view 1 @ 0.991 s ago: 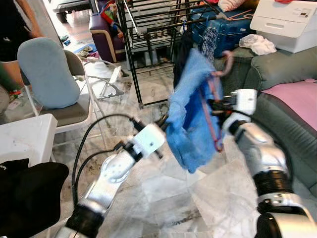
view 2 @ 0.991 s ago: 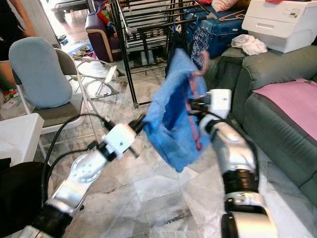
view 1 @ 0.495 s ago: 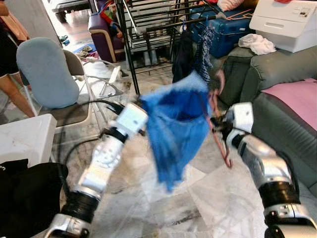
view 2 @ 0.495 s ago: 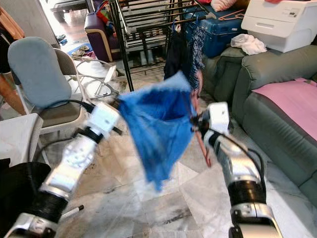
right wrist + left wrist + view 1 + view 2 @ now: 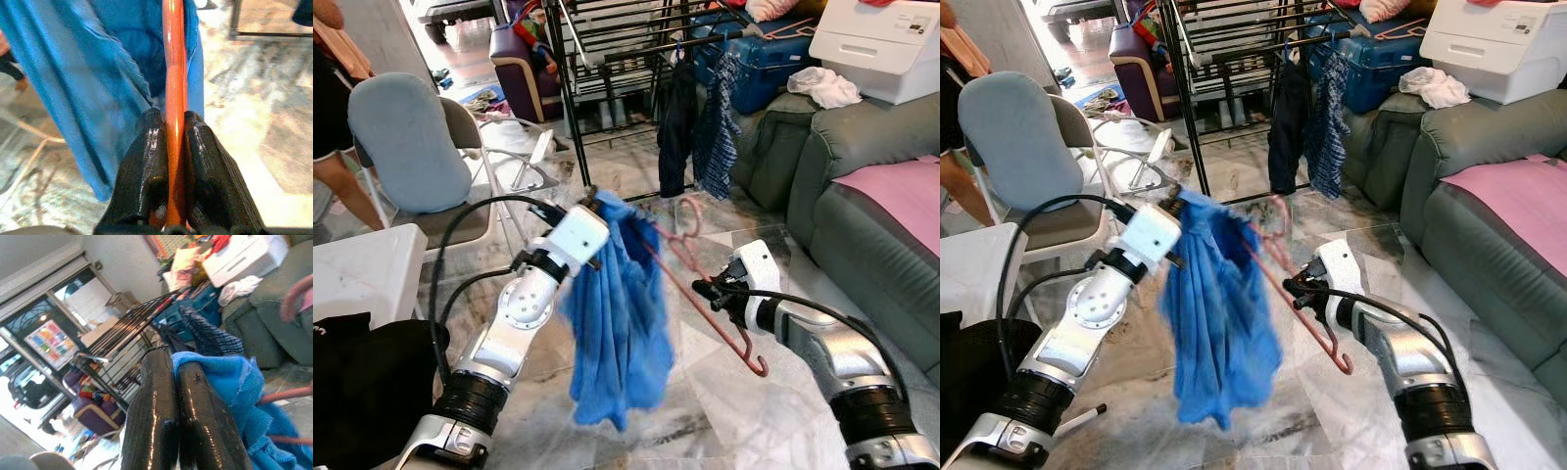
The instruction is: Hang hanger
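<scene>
Right pincer (image 5: 710, 291) clamps the hanger (image 5: 705, 289) bar, left pincer (image 5: 590, 201) pinches the blue cloth (image 5: 617, 323) draped between them, probably to steady it before hooking onto the rack (image 5: 607, 59) beyond.

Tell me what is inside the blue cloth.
One arm of the pink hanger runs into the blue cloth; its far end is covered. The right gripper clamps its bar.

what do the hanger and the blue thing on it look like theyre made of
Hanger: probably plastic or coated wire; its smooth orange-pink bar carries a glossy highlight. Blue garment: soft woven or knit cloth, matte, hanging in limp folds with a stitched hem.
</scene>
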Robot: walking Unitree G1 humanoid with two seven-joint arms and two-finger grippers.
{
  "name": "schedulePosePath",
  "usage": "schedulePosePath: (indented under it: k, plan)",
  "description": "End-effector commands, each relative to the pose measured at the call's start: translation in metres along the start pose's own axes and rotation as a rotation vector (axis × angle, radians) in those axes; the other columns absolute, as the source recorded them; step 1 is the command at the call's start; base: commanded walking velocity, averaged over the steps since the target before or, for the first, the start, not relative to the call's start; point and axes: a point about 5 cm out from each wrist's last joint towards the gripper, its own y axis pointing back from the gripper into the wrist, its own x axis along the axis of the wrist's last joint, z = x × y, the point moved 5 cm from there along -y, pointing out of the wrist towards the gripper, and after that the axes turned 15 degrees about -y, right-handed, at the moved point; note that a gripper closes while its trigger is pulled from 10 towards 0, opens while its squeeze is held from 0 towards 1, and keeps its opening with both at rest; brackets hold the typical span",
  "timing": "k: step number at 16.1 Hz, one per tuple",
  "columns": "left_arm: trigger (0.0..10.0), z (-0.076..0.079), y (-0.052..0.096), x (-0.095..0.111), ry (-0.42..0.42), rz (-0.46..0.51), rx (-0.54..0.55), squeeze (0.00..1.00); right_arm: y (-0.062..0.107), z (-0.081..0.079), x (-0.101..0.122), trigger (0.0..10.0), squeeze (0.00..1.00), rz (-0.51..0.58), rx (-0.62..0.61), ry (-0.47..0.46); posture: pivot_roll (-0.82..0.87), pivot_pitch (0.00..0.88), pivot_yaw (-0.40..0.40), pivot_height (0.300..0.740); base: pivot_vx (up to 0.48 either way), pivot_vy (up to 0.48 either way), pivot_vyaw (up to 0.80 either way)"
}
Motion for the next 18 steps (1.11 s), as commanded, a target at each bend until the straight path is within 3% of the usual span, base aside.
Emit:
schedulePosePath:
  k: [1,7,10,11,13,16,18]
  plan:
    - [10.0,-0.002,-0.002,0.003,-0.033,0.027,-0.018,0.00,0.000,-0.013,0.003,10.0,0.00,-0.003,0.056,0.025,-0.13,0.000,0.092,0.740,0.000,0.000,0.00]
    - [10.0,0.003,0.001,-0.010,-0.171,0.010,-0.104,0.00,0.013,-0.029,0.001,10.0,0.00,-0.053,0.188,0.038,-0.12,0.000,0.091,0.740,0.000,0.000,0.00]
    - [10.0,-0.005,-0.001,-0.003,-0.143,0.042,-0.071,0.00,0.008,-0.023,0.002,10.0,0.00,-0.036,0.135,0.014,-0.12,0.000,0.091,0.740,0.000,0.000,0.00]
    - [10.0,-0.003,-0.002,0.012,-0.076,0.102,-0.070,0.00,0.002,-0.012,0.005,10.0,0.00,0.003,0.056,-0.011,-0.13,0.000,0.092,0.740,0.000,0.000,0.00]
    - [10.0,0.024,0.011,0.043,0.072,0.220,-0.188,0.00,-0.001,0.016,0.035,10.0,0.00,0.179,-0.122,-0.077,-0.12,0.000,0.090,0.740,0.000,0.000,0.00]
    - [10.0,0.044,0.030,0.043,0.164,0.215,-0.258,0.00,0.014,0.043,0.073,10.0,0.00,0.360,-0.255,-0.133,-0.12,0.000,0.087,0.740,0.000,0.000,0.00]
    - [10.0,0.047,0.035,0.040,0.197,0.194,-0.258,0.00,0.023,0.054,0.088,10.0,0.00,0.433,-0.309,-0.155,-0.12,0.000,0.087,0.740,0.000,0.000,0.00]
